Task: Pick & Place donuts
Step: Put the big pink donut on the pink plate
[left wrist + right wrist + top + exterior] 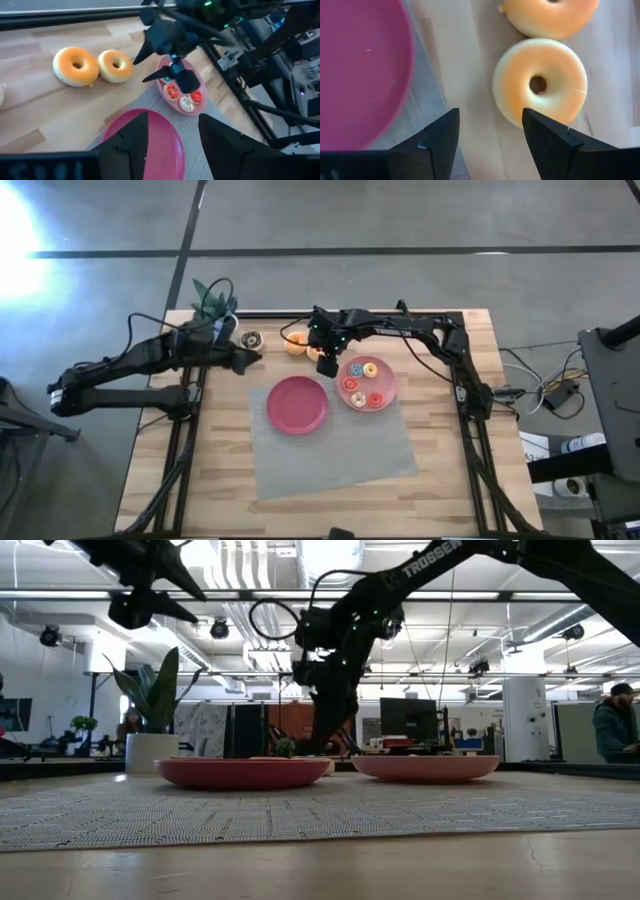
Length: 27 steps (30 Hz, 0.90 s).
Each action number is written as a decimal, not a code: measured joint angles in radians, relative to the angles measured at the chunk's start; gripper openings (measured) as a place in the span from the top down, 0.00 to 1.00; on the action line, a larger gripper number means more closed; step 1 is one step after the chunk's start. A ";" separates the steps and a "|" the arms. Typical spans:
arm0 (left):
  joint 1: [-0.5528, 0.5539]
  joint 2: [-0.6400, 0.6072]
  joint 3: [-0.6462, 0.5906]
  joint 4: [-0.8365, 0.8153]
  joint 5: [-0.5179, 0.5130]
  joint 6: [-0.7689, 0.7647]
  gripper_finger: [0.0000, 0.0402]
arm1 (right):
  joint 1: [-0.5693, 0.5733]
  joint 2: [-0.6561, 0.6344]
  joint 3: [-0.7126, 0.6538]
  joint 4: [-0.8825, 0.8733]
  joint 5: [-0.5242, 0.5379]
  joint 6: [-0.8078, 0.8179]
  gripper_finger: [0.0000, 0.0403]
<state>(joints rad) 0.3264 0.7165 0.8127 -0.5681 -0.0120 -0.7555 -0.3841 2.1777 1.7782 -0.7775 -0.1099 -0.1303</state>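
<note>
**Right tool over two donuts near the table's far edge**

We saw the right tool [322, 358] released, fingers spread, hanging above the pale orange donut [540, 82] on bare wood; a second orange donut [551, 16] touched it. The magenta plate [297, 404] lay just beside them on the grey mat [330, 455]. Small donuts [362, 384] sat on the pink plate [385, 404]. The left tool [252, 358] waited spread, near the table [440, 490] back edge.
</note>
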 joint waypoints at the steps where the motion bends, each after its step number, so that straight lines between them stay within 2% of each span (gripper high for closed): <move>1: 0.000 -0.004 0.000 0.000 0.000 0.000 0.63 | -0.004 0.007 0.000 0.003 0.004 0.002 0.48; 10: 0.001 0.003 0.000 -0.001 0.000 -0.006 0.63 | -0.008 0.045 0.000 0.099 0.008 -0.019 0.48; 23: 0.000 0.012 0.000 -0.001 0.000 -0.012 0.63 | -0.005 0.072 0.000 0.092 0.032 -0.006 0.48; 27: 0.000 0.013 0.000 -0.001 0.000 -0.012 0.63 | -0.005 0.071 0.000 0.068 0.039 -0.072 0.49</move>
<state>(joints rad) 0.3264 0.7291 0.8127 -0.5686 -0.0123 -0.7673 -0.3893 2.2490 1.7786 -0.7091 -0.0705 -0.2023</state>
